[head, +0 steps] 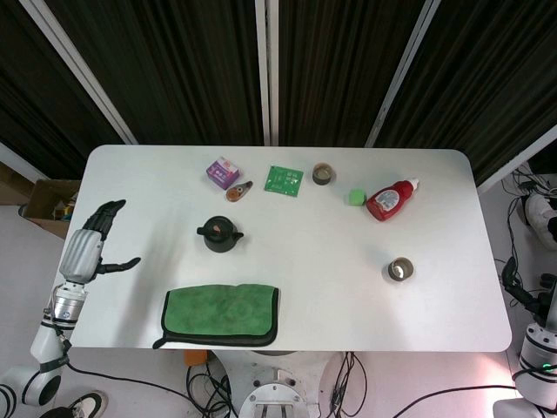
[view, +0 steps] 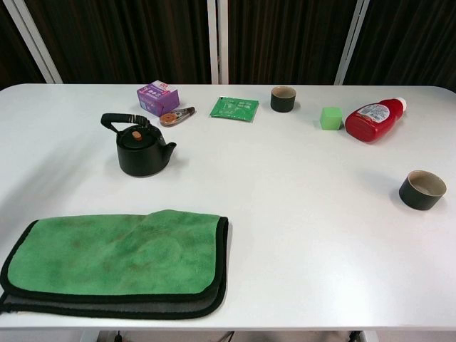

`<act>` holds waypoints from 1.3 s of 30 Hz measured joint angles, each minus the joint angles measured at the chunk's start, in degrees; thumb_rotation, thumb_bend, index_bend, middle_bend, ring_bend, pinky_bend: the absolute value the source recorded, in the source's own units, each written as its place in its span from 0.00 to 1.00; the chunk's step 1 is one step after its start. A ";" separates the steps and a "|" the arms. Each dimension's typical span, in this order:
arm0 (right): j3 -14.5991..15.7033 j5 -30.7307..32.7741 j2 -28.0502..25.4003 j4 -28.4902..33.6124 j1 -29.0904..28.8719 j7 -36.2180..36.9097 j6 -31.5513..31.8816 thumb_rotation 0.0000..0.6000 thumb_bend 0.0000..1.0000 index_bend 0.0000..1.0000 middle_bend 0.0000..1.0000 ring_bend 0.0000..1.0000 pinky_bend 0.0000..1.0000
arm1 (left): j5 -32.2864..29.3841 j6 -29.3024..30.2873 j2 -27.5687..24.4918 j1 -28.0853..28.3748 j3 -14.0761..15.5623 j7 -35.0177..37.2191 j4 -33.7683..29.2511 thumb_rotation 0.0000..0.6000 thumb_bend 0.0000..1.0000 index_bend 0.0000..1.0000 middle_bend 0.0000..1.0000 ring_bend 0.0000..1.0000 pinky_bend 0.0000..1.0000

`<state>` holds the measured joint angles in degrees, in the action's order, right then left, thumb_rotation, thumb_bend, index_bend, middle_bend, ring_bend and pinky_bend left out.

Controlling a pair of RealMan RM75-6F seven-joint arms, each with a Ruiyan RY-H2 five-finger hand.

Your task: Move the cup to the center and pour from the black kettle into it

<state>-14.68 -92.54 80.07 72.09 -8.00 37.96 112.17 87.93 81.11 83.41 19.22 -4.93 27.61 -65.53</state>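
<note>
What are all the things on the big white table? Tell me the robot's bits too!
kettle: 1, black, left of middle
cups: 2, dark, one at right edge, one at back
cloth: 1, green, front left
bottle: 1, red, lying down, back right
cube: 1, green, beside bottle
packet: 1, green, back middle
box: 1, purple, back left
table: 1, white
left hand: 1, grey, open, over table's left edge
right hand: 1, black, partly visible, off table's right edge
</note>
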 measured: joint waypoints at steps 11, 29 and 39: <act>0.17 0.25 0.20 -0.98 0.33 1.07 0.08 1.00 0.47 0.00 0.00 0.00 0.00 | 0.33 -0.08 -0.25 0.37 0.07 -0.10 -0.25 1.00 0.00 0.03 0.09 0.08 0.17; 7.17 1.59 -5.21 0.46 0.73 -5.75 -15.38 1.00 0.46 0.00 0.01 0.00 0.00 | 0.58 0.12 -0.82 0.38 0.34 -1.11 -1.06 1.00 0.00 0.03 0.09 0.08 0.17; 12.24 7.20 -11.07 5.30 -0.67 -25.83 -33.17 1.00 0.46 0.00 0.00 0.00 0.00 | 0.68 0.02 -0.55 0.35 0.65 -1.56 -1.08 1.00 0.00 0.03 0.09 0.08 0.17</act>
<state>-2.43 -85.34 69.00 77.39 -8.66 12.14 79.00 88.61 81.13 82.86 19.57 -4.28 26.05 -66.61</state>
